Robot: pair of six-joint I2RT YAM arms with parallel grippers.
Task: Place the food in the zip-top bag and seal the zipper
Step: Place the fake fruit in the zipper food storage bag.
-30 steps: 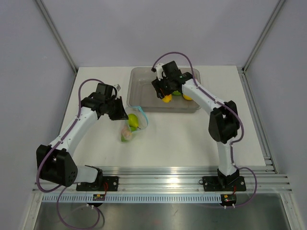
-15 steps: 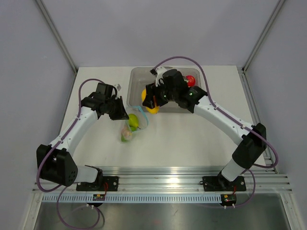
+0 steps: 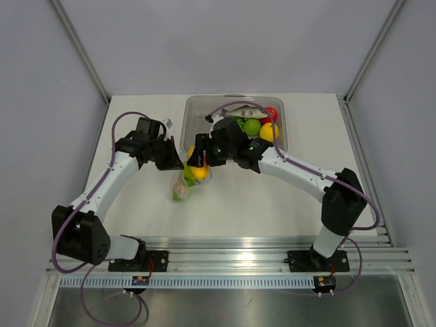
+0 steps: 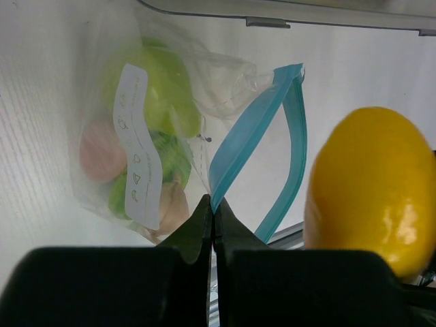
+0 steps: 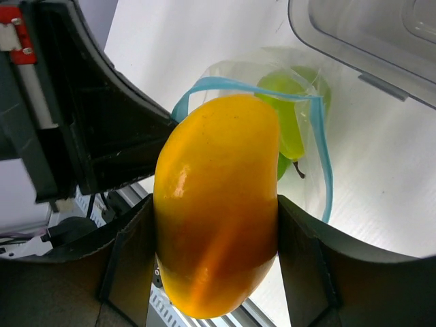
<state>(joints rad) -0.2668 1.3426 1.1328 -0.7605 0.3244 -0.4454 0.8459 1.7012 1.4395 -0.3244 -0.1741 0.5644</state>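
The clear zip-top bag lies on the table left of centre, with green fruits and a pinkish egg inside. My left gripper is shut on the light blue zipper strip and holds the mouth open. My right gripper is shut on an orange-yellow mango and holds it just above the bag's open mouth. In the top view the mango hangs over the bag, beside my left gripper. The mango also shows in the left wrist view.
A rigid clear tray stands at the back centre, holding a green fruit, a yellow fruit, a red piece and a grey fish shape. The tray's edge shows close behind the bag.
My right arm has carried the mango out of the tray, leftward and toward the near side, to above the bag's mouth. The left gripper has held still on the zipper strip.
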